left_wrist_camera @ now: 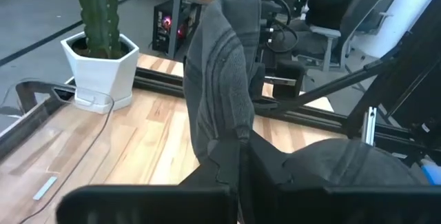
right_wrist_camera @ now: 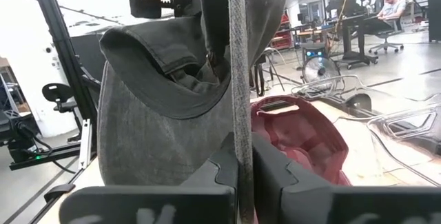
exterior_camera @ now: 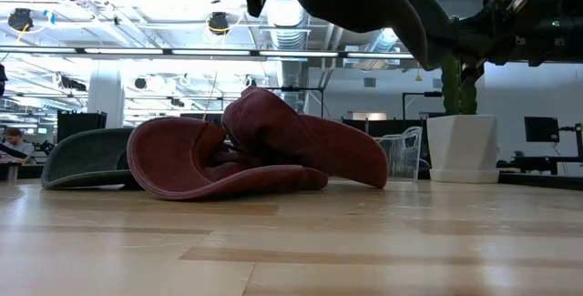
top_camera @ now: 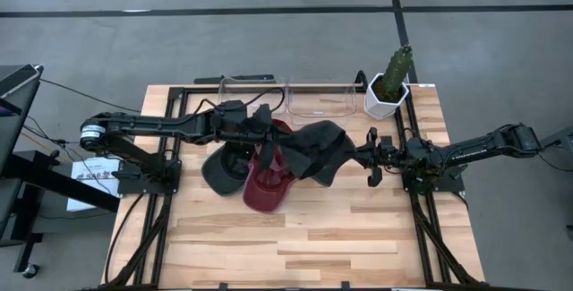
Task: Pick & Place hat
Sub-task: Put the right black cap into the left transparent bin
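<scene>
A dark grey hat [top_camera: 320, 150] hangs in the air between my two grippers, above the table in the low view [exterior_camera: 364, 5]. My left gripper [top_camera: 267, 135] is shut on its left side and my right gripper [top_camera: 360, 155] on its right side. A dark red hat [top_camera: 267, 186] lies on the table below, its brim flat on the wood [exterior_camera: 228, 182]. A dark green cap [top_camera: 220, 171] rests beside it to the left [exterior_camera: 86, 155]. My left gripper [left_wrist_camera: 240, 165] pinches a fold of the grey hat's cloth [left_wrist_camera: 231, 124] between its two fingers, coming level from the table's left. The hat is lifted clear of the table. My right gripper [right_wrist_camera: 242, 172] pinches the grey hat's thin edge [right_wrist_camera: 239, 114] between its two fingers, coming level from the table's right; the edge runs straight up out of the fingers. The hat's hollow crown [right_wrist_camera: 158, 107] bulges beside the hold, clear of the red hat.
A cactus in a white pot [top_camera: 390, 83] stands at the far right corner, close behind my right arm. Clear plastic containers [top_camera: 315, 99] sit along the far edge. The near half of the wooden table [top_camera: 313, 246] is bare wood. A paper sheet [top_camera: 89, 173] lies off the left side.
</scene>
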`<state>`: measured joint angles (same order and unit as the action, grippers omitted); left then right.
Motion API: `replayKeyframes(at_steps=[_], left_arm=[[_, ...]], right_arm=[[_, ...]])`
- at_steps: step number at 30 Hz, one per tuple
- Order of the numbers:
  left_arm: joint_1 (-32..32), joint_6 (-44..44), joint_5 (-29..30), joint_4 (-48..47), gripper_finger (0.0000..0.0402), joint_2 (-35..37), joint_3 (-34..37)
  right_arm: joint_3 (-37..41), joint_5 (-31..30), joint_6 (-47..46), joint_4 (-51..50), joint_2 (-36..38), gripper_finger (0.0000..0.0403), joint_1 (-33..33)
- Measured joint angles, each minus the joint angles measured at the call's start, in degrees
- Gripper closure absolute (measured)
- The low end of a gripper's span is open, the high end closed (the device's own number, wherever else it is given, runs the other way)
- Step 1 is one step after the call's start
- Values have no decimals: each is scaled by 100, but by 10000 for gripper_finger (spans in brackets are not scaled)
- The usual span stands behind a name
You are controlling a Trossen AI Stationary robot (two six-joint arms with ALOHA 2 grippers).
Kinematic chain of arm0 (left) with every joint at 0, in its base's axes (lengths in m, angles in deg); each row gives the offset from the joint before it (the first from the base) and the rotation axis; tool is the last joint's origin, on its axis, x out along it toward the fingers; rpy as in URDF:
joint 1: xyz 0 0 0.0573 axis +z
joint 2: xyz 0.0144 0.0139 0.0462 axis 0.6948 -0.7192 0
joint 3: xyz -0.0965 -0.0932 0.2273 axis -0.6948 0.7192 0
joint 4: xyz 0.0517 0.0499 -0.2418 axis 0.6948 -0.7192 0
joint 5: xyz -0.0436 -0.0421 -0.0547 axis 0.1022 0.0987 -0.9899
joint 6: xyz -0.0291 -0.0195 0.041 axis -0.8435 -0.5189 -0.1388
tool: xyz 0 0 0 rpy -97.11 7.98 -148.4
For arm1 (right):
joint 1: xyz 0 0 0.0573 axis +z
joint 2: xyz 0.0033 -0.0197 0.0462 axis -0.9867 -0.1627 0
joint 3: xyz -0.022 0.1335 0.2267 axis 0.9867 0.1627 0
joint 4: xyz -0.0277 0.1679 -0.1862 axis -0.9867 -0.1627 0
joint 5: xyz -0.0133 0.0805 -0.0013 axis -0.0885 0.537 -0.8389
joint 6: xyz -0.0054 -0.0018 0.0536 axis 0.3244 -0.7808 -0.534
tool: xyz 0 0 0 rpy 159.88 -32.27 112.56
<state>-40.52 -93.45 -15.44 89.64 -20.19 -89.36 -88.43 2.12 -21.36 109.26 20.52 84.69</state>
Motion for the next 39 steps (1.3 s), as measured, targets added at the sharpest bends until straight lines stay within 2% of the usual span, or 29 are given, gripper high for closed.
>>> replayKeyframes(at_steps=[10,21,26,31,39], left_arm=[[0,-39,-2,262,391,0,-2],[176,-42,-2,409,391,0,-2],[262,-42,2,399,391,0,-2],[281,116,2,399,391,0,-2],[280,810,-2,485,391,0,-2]], right_arm=[[0,-50,-56,0,0,346,2],[0,-83,-63,-1,0,211,2],[0,-83,-66,-59,-2,170,2],[0,-85,-85,-157,0,165,2],[-2,-153,-63,-558,-2,185,2]])
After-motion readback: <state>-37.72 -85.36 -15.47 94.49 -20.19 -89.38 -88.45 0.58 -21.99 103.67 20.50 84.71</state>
